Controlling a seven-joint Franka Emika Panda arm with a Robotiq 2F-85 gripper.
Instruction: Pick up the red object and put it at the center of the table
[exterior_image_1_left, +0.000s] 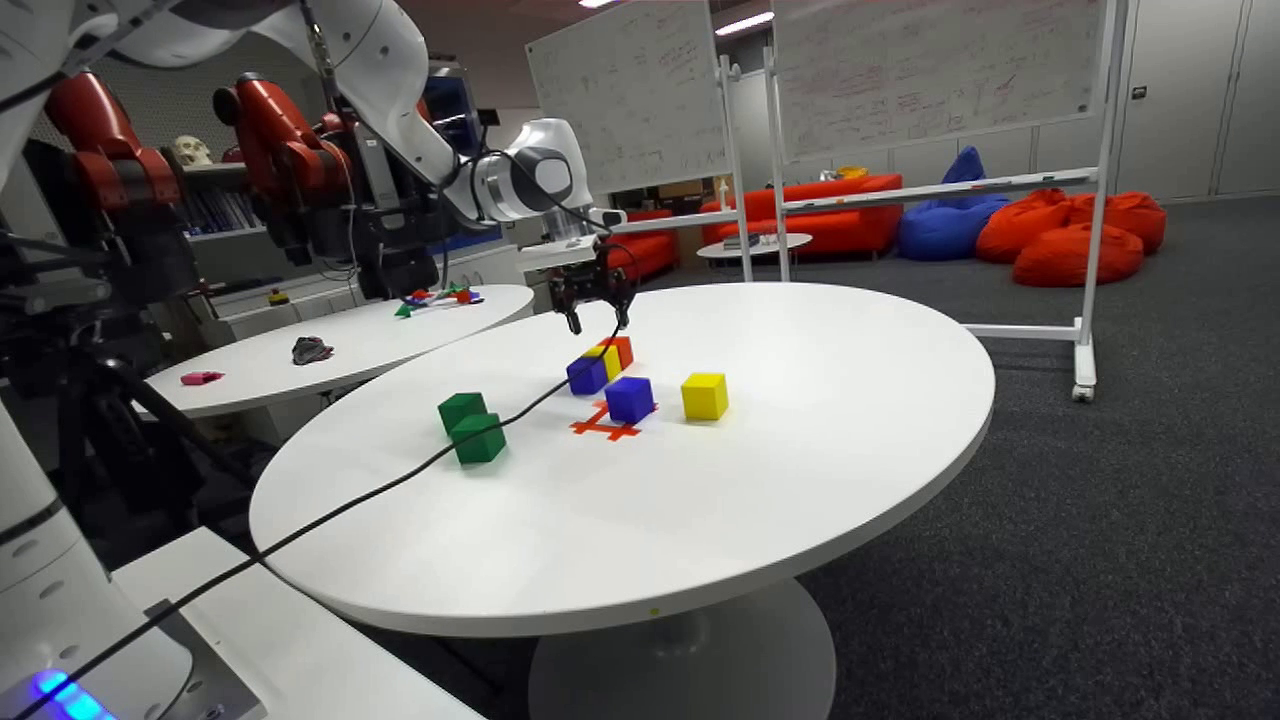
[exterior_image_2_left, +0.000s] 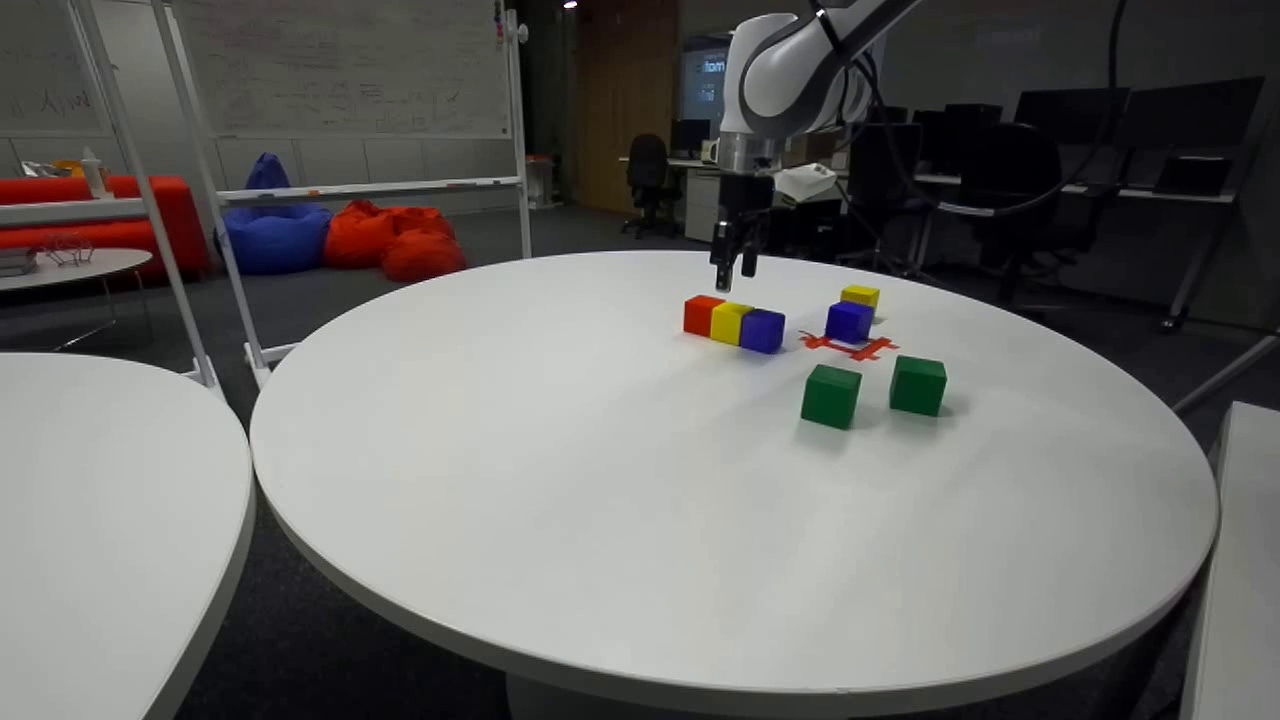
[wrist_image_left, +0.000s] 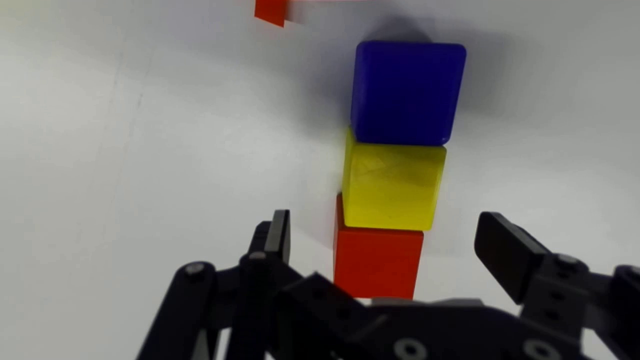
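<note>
The red object, a small red cube, sits on the round white table at one end of a tight row. Touching it is a yellow cube, followed by a blue cube. My gripper is open, one finger to each side of the red cube's top as seen in the wrist view, with nothing held. Both exterior views show the gripper pointing down, its fingertips above the red cube and apart from it. The gripper body covers the cube's near edge in the wrist view.
Red tape marks lie on the tabletop, with another blue cube on them. Beside that stands a yellow cube. Two green cubes are close by. A second white table adjoins this one.
</note>
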